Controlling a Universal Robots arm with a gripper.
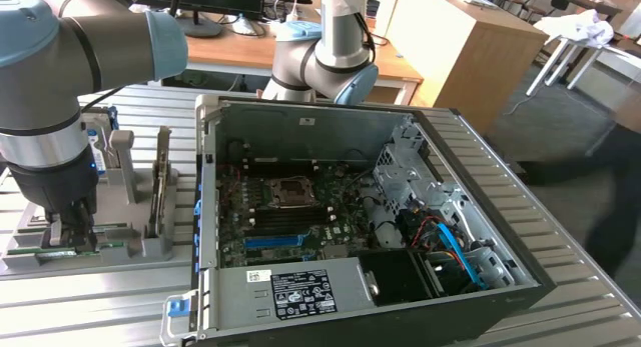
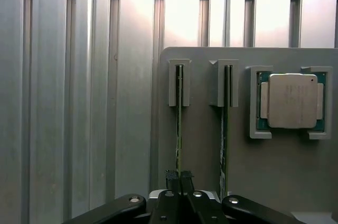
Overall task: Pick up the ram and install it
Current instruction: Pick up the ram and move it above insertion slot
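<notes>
In the wrist view, the ram (image 2: 179, 129) is a thin green stick seen edge-on, standing in a slot of the grey holder (image 2: 206, 160). My gripper (image 2: 179, 177) is shut on it, with a black fingertip pressed to each side of its middle. A second ram stick (image 2: 224, 139) stands in the neighbouring slot, apart from the fingers. In the exterior view, my gripper (image 1: 73, 238) reaches down onto the holder (image 1: 135, 251) at the left, over the green ram (image 1: 40, 251). The stick still sits in its slot.
A square silver CPU chip (image 2: 292, 101) lies in its own pocket of the holder. An upright expansion card (image 1: 161, 183) stands on the holder beside my arm. The open computer case (image 1: 481, 204) lies to the right, with the motherboard's memory slots (image 1: 300, 215) exposed. The table is ribbed metal (image 2: 68, 102).
</notes>
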